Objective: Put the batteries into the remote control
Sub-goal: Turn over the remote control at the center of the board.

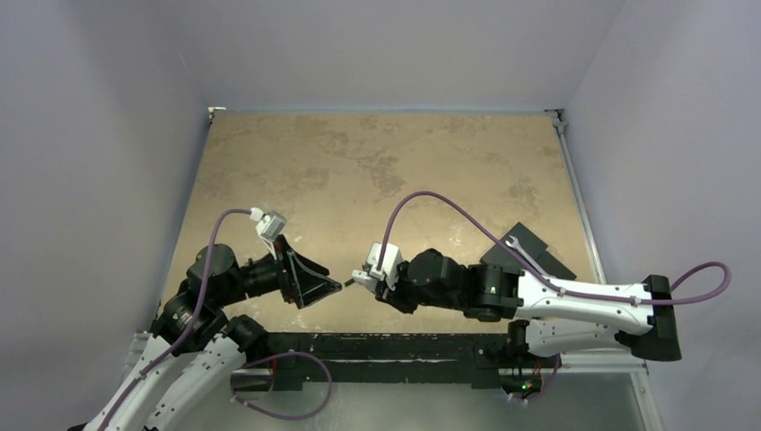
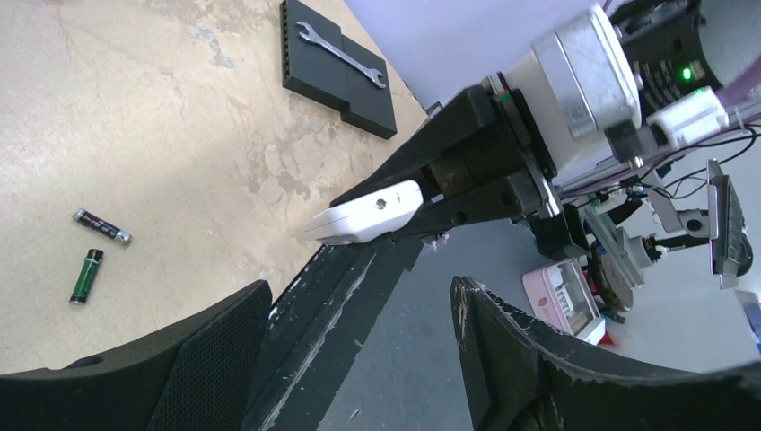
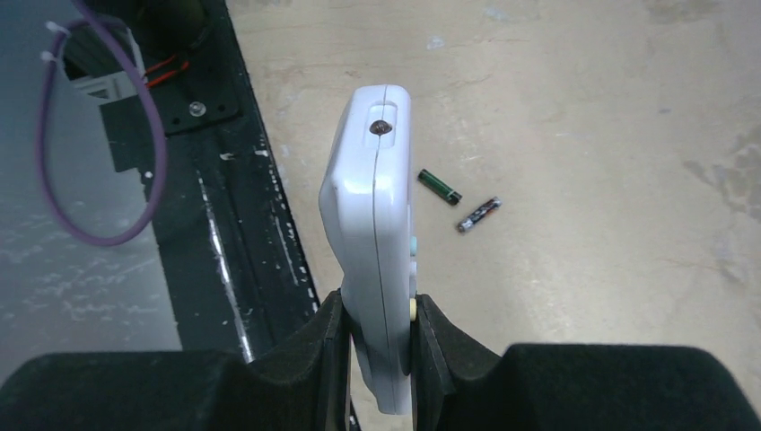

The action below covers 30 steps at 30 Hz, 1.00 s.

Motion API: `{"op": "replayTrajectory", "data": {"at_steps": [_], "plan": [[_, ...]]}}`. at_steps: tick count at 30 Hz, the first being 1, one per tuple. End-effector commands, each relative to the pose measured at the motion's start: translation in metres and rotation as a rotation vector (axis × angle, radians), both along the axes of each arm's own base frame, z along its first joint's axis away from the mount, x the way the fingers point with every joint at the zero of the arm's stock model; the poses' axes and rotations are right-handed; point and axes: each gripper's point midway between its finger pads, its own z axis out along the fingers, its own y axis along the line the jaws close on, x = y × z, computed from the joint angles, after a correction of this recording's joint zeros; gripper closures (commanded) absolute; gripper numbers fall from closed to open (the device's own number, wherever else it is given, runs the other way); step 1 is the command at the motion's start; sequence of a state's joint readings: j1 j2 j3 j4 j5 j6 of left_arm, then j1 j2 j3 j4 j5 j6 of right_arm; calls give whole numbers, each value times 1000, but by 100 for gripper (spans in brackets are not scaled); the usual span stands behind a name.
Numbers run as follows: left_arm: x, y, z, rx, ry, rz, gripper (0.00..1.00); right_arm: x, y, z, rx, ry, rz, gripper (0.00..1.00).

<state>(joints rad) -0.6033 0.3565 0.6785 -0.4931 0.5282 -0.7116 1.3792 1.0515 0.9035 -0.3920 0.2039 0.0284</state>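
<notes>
– Two batteries [image 2: 101, 226] on record. Both loose?
– Confirmed. The green cell [image 3: 439, 187] and the dark cell [image 3: 478, 214] lie on the table [image 3: 583, 108], near each other but not touching, close to its near edge. Neither is loaded.
– Location of the remote control [image 3: 377, 206]?
– Off the table, clamped by one end in the right gripper [image 3: 379, 337]. It shows edge-on to that wrist camera, with the buttoned face turned toward the cells' side and the plain back turned away. Most of the body overhangs the pads.
– Left gripper [image 2: 359, 310]?
– Jaws apart, nothing between them. It faces the free end of the remote, near but not touching.
– Compartment state?
– Cannot tell. No view shows the back squarely.
– Your reading of the step?
– In my judgement the remote is being presented between the arms, either for a regrasp or to get at the back. No cell can go in until that is settled.
– Recommendations?
– Hold the right clamp firm. Bring the left fingers over the broad faces, not the thin edges, and close only once the free end sits well inside the jaws. With the remote gripped at one end, any sideways push will likely lever it in the pads. Work over the table rather than the black rail [image 3: 242, 233], so a slip lands it within reach, and keep clear of the cells.
</notes>
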Motion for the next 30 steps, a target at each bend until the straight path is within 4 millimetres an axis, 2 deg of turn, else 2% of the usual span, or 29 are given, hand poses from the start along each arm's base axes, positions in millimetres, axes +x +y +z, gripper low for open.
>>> {"op": "replayTrajectory", "data": {"at_steps": [1, 7, 13, 18, 24, 30], "plan": [[-2, -6, 0, -7, -35, -53, 27, -14, 11, 13, 71, 184, 43, 100], [-4, -10, -15, 20, 8, -91, 27, -32, 15, 9, 83, 339, 146, 100], [-8, -12, -23, 18, 28, -117, 27, -54, 21, 1, 70, 462, 266, 100], [-14, -14, -26, 13, 38, -152, 27, -61, 23, -3, 63, 511, 321, 100], [-20, -16, -39, 19, 77, -193, 27, -66, 28, -8, 58, 597, 392, 100], [-27, -17, -44, 14, 90, -234, 27, -68, 34, -3, 67, 664, 462, 100]]}}
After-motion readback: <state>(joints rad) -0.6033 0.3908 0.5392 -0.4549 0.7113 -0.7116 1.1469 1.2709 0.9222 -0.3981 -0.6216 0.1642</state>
